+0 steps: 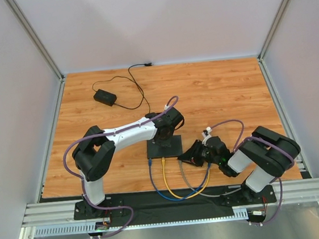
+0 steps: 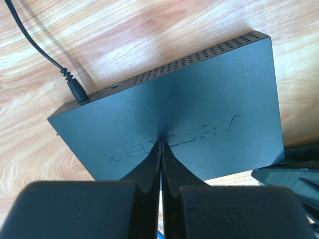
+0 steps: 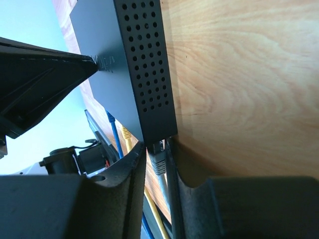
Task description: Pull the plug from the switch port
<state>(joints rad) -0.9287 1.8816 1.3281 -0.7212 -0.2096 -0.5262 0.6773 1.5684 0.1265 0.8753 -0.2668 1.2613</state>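
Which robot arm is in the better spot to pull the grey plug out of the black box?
Right. The right fingers sit either side of the grey plug in the switch, ready to pull. The left fingers are shut, tips on the switch's top, not at any plug.

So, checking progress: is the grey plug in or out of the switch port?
In, it seems: the grey plug sits flush against the switch's port edge, between the right gripper's fingers.
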